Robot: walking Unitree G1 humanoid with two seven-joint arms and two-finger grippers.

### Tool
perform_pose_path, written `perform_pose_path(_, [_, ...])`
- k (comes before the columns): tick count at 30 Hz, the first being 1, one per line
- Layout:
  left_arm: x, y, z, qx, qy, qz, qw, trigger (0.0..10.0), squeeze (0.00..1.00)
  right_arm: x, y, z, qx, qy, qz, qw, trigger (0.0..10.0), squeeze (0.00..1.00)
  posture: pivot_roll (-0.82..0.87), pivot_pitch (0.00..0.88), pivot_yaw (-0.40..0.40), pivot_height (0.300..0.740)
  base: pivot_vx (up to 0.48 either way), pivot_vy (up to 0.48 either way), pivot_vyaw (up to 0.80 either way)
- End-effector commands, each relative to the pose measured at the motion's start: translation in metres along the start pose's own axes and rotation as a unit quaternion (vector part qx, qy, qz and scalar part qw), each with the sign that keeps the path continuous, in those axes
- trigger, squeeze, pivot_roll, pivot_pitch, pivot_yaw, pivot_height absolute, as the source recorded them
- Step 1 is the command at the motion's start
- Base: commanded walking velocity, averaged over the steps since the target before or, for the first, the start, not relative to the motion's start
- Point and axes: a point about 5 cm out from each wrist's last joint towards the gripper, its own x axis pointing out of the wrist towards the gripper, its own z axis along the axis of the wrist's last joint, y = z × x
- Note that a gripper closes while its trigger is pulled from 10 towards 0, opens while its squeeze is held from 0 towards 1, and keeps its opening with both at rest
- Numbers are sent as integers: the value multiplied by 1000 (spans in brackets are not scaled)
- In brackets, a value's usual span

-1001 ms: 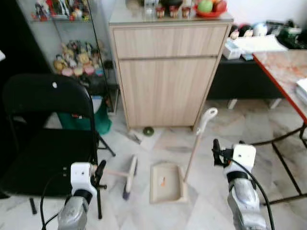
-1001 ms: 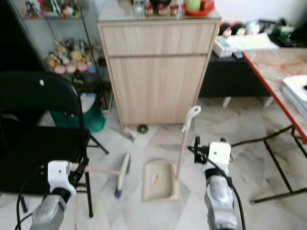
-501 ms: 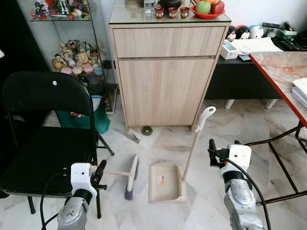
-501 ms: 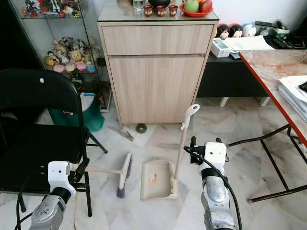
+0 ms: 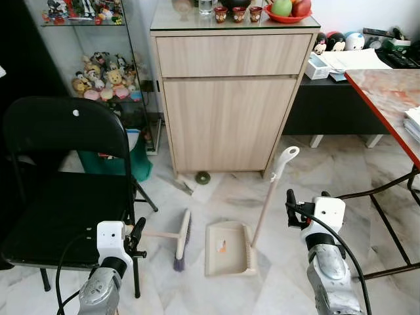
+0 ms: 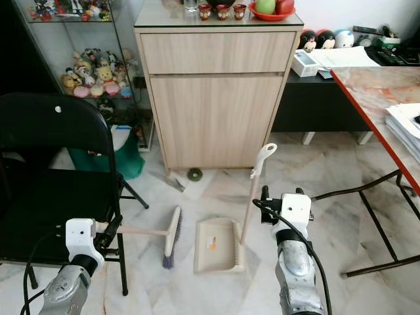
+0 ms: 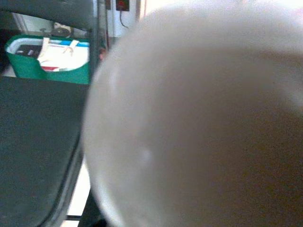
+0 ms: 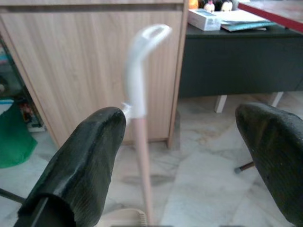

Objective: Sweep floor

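1. Since a second ago the small hand broom with a pale handle and purple bristles (image 5: 178, 240) has slid a little across the floor, its head now sitting slightly closer to the beige plastic dustpan (image 5: 228, 248); the dustpan itself stays put.
2. Nearest us, the left gripper (image 5: 136, 235) is clamped on the end of the broom's handle, right beside the front leg of the black folding chair (image 5: 62, 190). Its wrist camera is swamped by a pale blur, with the chair seat and a green bin (image 7: 47, 59) at the edge.
3. On the other side, the right gripper (image 5: 289, 209) hovers with its fingers (image 8: 78, 170) spread wide, holding nothing, just beside the dustpan's tall upright handle with the white looped grip (image 8: 140, 85).
4. Broom head and dustpan lie side by side on the white marble floor (image 5: 308, 164), near each other but apart.
5. Further back, a small dark round object (image 5: 203, 177) lies at the foot of the light wooden cabinet (image 5: 226, 98).
6. Far left, a glass case of figurines (image 5: 105, 72); far right, a red-edged table (image 5: 387, 98).
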Motion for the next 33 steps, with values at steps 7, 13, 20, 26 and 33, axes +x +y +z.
perform_pose_path(7, [-4, 6, -5, 3, 16, 6, 1000, 10000, 0, -1, 5, -4, 7, 11, 6, 1000, 10000, 0, 32, 126, -18, 740, 0, 0, 0])
perform_pose_path(13, [-4, 5, -5, 4, 12, 4, 1000, 10000, 0, -1, 6, -4, 8, 10, 7, 1000, 10000, 0, 33, 124, -17, 740, 0, 0, 0])
perform_pose_path(20, [-3, 4, -4, 5, 11, 1, 1000, 10000, 0, -1, 7, -4, 8, 10, 8, 1000, 10000, 0, 33, 122, -16, 740, 103, 0, 0])
perform_pose_path(26, [-3, 4, -3, 5, 10, 0, 1000, 10000, 0, -1, 6, -4, 8, 10, 7, 1000, 10000, 0, 30, 117, -16, 740, 40, 0, 0])
perform_pose_path(33, [-2, 4, -3, 4, 8, 1, 1000, 10000, 0, 0, 6, -4, 8, 9, 8, 1000, 10000, 0, 30, 115, -17, 740, 34, 0, 0])
